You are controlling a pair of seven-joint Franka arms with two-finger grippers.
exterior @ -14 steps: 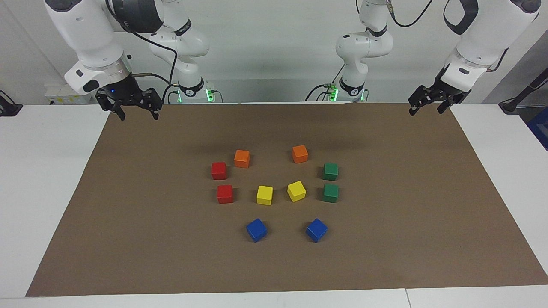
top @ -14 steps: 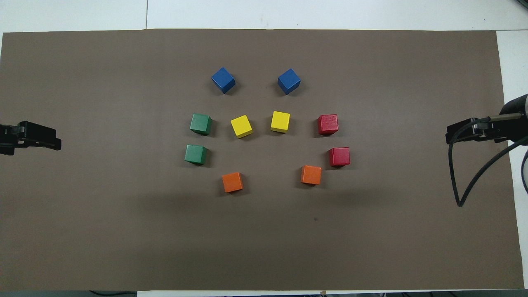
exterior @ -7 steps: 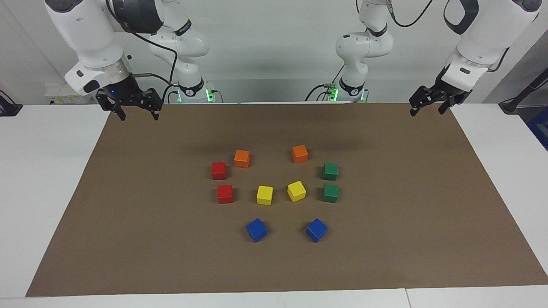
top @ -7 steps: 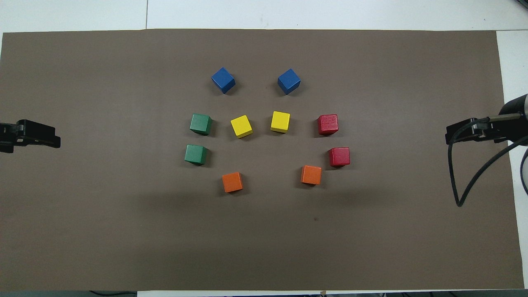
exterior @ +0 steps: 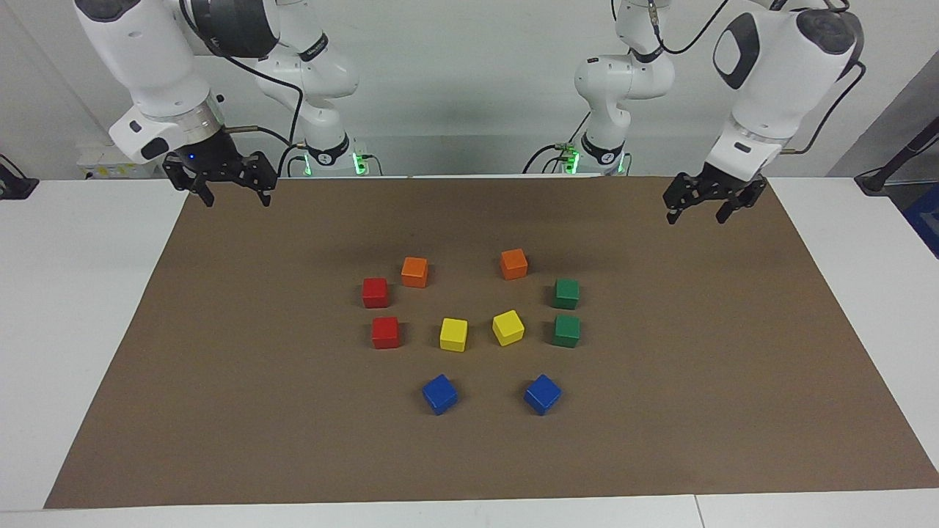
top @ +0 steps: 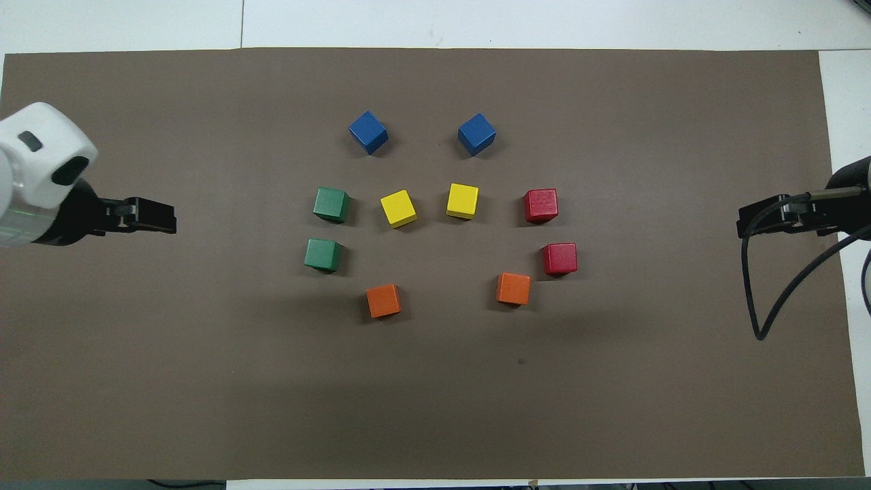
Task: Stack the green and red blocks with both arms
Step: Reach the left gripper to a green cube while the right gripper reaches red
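A brown paper mat (exterior: 660, 381) covers most of the white worktop (exterior: 66, 308). The white jointed left arm (exterior: 770, 81) hangs its black two-finger left gripper (exterior: 693, 214), fingers spread and holding nothing, over the mat near the middle of its left edge. The white right arm (exterior: 147, 66) holds the right gripper (exterior: 231, 196), fingers likewise spread and empty, over the mat near the middle of its right edge.

At the mat's centre sit small matte cubes, all apart: two dark green blocks (exterior: 566, 293) (exterior: 566, 330) toward the left arm's end, two bright red blocks (exterior: 375, 292) (exterior: 385, 332) toward the right arm's end, two orange cubes (exterior: 414, 271) nearest the robots, two yellow cubes (exterior: 453, 334) between reds and greens, and two blue cubes (exterior: 439, 394) toward the worktop's edge farthest from the robots.
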